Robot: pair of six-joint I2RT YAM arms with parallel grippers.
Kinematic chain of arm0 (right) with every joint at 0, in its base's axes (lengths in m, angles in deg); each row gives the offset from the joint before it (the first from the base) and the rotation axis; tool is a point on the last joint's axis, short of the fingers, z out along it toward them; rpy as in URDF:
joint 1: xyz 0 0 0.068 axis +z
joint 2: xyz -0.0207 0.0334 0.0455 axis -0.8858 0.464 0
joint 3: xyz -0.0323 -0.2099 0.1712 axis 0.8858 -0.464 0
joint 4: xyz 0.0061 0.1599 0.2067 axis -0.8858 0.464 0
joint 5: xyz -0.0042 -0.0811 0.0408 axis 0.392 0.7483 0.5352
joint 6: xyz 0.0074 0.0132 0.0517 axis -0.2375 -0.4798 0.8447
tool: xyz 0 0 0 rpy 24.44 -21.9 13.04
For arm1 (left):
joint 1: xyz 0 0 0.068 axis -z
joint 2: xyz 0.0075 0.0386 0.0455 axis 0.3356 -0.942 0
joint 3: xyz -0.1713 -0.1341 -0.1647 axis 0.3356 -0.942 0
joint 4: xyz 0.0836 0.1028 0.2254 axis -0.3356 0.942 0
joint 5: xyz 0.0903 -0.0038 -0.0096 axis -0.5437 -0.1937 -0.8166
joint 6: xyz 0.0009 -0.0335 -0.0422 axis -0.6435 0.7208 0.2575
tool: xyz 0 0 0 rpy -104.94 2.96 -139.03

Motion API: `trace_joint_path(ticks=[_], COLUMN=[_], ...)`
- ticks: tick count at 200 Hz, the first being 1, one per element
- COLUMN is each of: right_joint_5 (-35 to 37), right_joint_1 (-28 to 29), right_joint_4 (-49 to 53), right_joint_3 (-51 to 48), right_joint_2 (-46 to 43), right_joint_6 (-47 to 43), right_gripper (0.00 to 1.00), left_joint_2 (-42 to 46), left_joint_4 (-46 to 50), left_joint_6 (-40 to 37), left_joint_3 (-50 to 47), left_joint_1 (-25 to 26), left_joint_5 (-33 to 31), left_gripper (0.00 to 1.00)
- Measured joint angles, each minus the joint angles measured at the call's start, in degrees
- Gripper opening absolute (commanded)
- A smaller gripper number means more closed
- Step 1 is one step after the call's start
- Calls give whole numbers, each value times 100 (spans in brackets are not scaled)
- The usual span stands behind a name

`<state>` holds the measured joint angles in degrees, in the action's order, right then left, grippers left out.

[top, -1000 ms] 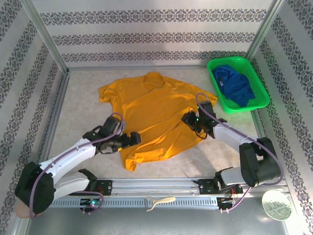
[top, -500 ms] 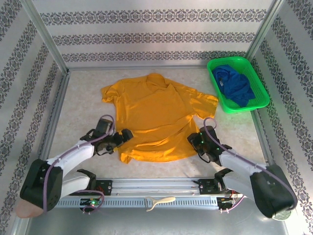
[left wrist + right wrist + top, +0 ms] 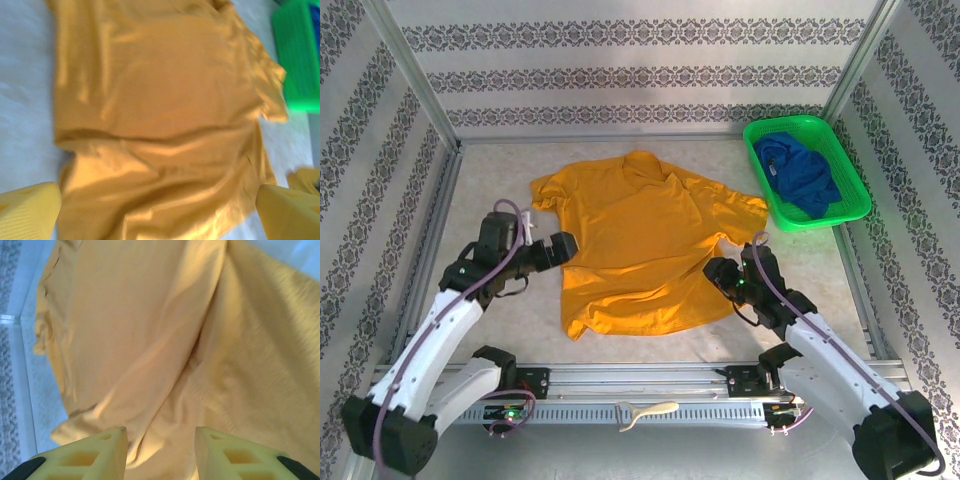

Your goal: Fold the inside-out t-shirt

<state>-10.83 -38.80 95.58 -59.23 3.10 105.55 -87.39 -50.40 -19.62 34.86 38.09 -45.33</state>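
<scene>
Pale tabletop (image 3: 490,190) is carrying the t-shirt (image 3: 640,250), lying spread at centre frame, with the left gripper (image 3: 563,247) at its left edge and the right gripper (image 3: 713,272) at its lower right. Left wrist: fingers (image 3: 30,210) are standing wide above the t-shirt. Right wrist: fingers (image 3: 85,455) are sitting narrowly parted, gripping nothing.

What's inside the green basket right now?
A crumpled dark blue garment lies in the green basket. It covers most of the floor, so anything underneath it cannot be seen.
</scene>
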Motion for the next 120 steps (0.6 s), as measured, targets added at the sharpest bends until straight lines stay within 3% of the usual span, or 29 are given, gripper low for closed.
trace_joint_path(ticks=[45,78,99,111,120], right_joint_5=[44,136,11,-116,-186], right_joint_1=[483,304,-186,-544,-793], right_joint_4=[378,629,638,667,710], right_joint_3=[-291,-479,-479,-476,-476], right_joint_2=[-260,-372,-463,-501,-527], right_joint_6=[0,-120,-256,-376,-413], right_gripper=[52,68,83,97,98], left_joint_2=[125,-1285,-2365,-2855,-3198], left_joint_4=[-24,-315,-389,-442,-527], left_joint_6=[144,39,-223,-385,-496], left_joint_3=[-511,-293,262,603,828], left_joint_1=[2238,3429,4041,4330,4518], left_joint_5=[-942,-1641,-2041,-2234,-2332], left_gripper=[100,100,99,99,99])
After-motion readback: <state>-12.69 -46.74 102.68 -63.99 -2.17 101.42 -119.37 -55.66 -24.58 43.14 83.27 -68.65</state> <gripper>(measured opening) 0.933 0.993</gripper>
